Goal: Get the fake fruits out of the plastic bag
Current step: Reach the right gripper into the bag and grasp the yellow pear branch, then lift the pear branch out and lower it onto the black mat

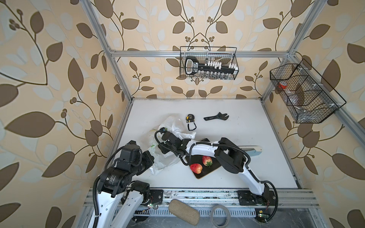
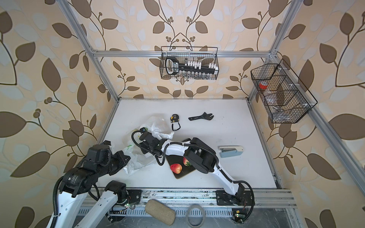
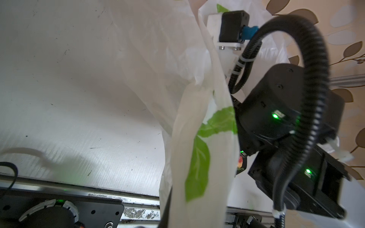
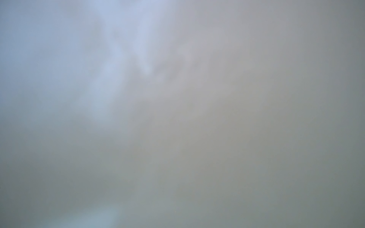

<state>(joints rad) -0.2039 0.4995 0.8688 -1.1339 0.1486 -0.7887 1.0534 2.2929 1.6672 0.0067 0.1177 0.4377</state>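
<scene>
1. Fake fruits up front: a glossy red apple-like fruit and a red strawberry with green leaves lie side by side on the flat black tray, outside the bag.
2. The thin, crinkly white plastic bag lies crumpled just left of the tray, and its contents are hidden.
3. The left gripper is clamped tight on the bag's near edge.
4. The right gripper is down in the bag. Its wrist view is pure grey blur, so there's no telling how wide the jaws stand.
5. The right arm crosses above the tray, covering its far corner.
6. Behind the bag lie a black-and-yellow tape measure and a black adjustable wrench. A pale blue stapler lies right of the arm.
7. The black wire basket on the rear rail holds a socket set. The side wire basket holds a red-capped item.
</scene>
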